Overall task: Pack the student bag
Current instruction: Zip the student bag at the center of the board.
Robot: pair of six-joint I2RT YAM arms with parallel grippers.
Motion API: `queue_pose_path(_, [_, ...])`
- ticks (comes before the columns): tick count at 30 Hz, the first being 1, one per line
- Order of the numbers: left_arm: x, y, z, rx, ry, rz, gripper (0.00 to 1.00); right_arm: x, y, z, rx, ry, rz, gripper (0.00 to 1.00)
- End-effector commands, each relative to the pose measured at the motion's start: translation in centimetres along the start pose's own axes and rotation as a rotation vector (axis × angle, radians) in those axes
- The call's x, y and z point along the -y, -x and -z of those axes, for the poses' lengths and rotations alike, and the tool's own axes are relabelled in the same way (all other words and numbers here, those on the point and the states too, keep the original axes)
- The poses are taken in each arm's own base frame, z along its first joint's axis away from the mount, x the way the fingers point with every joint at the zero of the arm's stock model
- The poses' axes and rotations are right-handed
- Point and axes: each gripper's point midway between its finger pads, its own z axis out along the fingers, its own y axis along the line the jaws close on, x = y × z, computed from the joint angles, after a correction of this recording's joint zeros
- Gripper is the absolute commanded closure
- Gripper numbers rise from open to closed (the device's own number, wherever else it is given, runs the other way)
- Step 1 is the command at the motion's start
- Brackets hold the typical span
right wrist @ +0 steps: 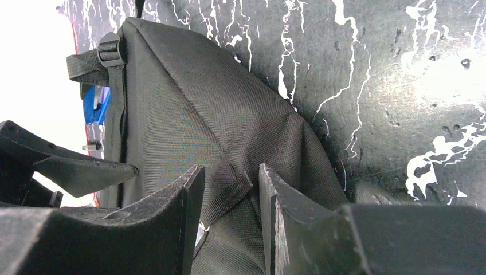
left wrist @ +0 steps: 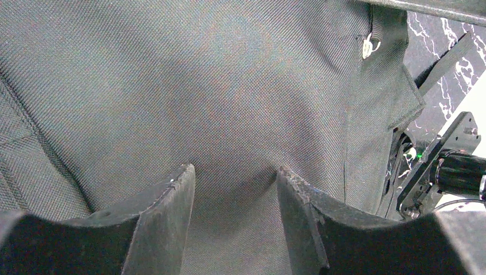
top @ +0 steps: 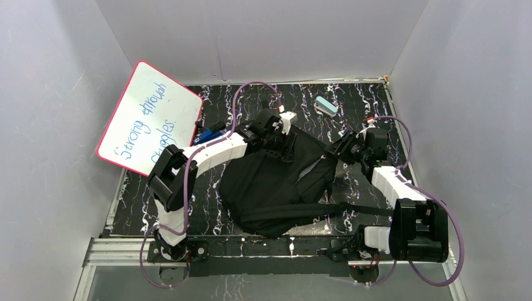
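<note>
A whiteboard (top: pixel 150 119) leans at ten o'clock. The black student bag (top: pixel 270 182) lies mid-tabletop (top: pixel 357 100). The left hand (left wrist: pixel 235 175), at the bag's twelve o'clock edge, has its fingers apart with fabric between them; whether it grips cannot be told. The right hand (right wrist: pixel 229 172), at two o'clock, stands spread around a webbing tab (right wrist: pixel 226 200).

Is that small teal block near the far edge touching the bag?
Apart. The top view shows a strip of bare marbled table between the teal block and the student bag.
</note>
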Motion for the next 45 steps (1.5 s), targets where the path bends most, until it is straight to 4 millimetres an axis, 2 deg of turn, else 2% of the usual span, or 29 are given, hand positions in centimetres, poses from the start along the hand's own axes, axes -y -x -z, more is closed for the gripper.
queue_pose_path(1, [0.4, 0.9, 0.5, 0.011, 0.002, -0.021, 0.47, -2.7, 2.0, 0.0, 0.041, 0.11, 0.098, 0.54])
queue_pose_path(9, [0.3, 0.8, 0.4, 0.008, 0.003, -0.02, 0.47, -2.8, 2.2, 0.3, 0.052, 0.115, 0.138, 0.74])
queue_pose_path(15, [0.2, 0.8, 0.3, 0.005, 0.007, -0.019, 0.47, -2.7, 2.5, 0.6, 0.072, 0.102, 0.181, 0.83])
queue_pose_path(17, [0.2, 0.8, 0.3, 0.006, 0.007, -0.019, 0.47, -2.4, 3.4, 1.0, 0.101, 0.092, 0.186, 0.86])
queue_pose_path(26, [0.2, 0.8, 0.2, 0.003, 0.005, -0.018, 0.47, -3.7, 4.7, 2.2, 0.15, 0.113, 0.274, 0.98])
queue_pose_path(32, [0.4, 1.4, 0.1, 0.011, 0.003, -0.023, 0.47, -5.2, 4.6, 2.7, 0.134, 0.184, 0.308, 1.0])
queue_pose_path(45, [1.0, 2.7, -0.2, 0.025, -0.017, -0.021, 0.47, -5.8, 6.1, 3.4, 0.234, 0.177, 0.412, 0.97])
